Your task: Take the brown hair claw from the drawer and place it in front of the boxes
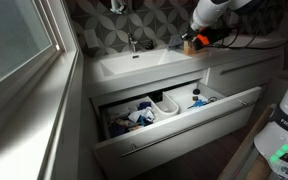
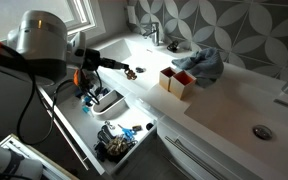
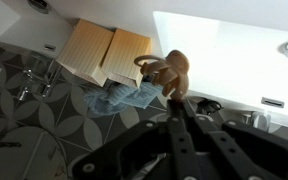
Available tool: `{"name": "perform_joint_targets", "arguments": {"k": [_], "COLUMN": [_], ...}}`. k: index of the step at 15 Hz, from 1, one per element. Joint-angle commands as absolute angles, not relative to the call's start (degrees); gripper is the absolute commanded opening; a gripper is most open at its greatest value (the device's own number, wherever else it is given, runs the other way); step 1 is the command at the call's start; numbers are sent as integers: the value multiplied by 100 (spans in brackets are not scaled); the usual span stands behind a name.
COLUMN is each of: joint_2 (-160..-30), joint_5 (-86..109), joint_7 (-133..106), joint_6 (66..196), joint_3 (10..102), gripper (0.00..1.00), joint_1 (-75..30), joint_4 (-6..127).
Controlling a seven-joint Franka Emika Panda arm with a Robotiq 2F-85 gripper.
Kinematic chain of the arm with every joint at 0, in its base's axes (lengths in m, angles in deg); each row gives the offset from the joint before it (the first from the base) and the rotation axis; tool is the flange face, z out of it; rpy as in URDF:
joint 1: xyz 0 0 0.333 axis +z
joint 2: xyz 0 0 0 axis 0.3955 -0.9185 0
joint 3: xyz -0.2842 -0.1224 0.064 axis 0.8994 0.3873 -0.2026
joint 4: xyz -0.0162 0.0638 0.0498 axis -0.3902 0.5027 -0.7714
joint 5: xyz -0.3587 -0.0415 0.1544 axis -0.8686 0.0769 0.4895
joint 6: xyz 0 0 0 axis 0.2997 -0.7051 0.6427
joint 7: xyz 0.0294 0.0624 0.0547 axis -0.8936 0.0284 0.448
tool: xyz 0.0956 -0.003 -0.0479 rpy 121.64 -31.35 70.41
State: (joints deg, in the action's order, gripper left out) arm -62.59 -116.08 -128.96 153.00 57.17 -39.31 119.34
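Your gripper (image 3: 173, 98) is closed tight on the brown hair claw (image 3: 168, 72), which is pinched at the fingertips and juts just past them. In an exterior view, gripper and brown hair claw hang above the white countertop (image 2: 224, 108), near two wooden boxes (image 2: 178, 82). A blue cloth (image 2: 204, 62) lies behind the boxes. The drawer (image 1: 184, 121) stands open below.

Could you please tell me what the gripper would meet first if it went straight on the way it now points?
Probably the wooden boxes: the gripper, shut on the brown hair claw, points at them, though depth is unclear.
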Motion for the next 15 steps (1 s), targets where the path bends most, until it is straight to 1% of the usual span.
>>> {"name": "perform_joint_targets", "arguments": {"k": [1, 7, 15], "joint_2": [-6612, -7277, -8367], "joint_5": [-11446, -11258, -11257], "joint_7": [-12922, -12935, -13388], "joint_6": [15300, 15128, 15086], "joint_3": [5899, 6085, 6196], "gripper": [1, 1, 1], "joint_1": [-4068, -4177, -4193], "joint_4": [11549, 11145, 10163]}}
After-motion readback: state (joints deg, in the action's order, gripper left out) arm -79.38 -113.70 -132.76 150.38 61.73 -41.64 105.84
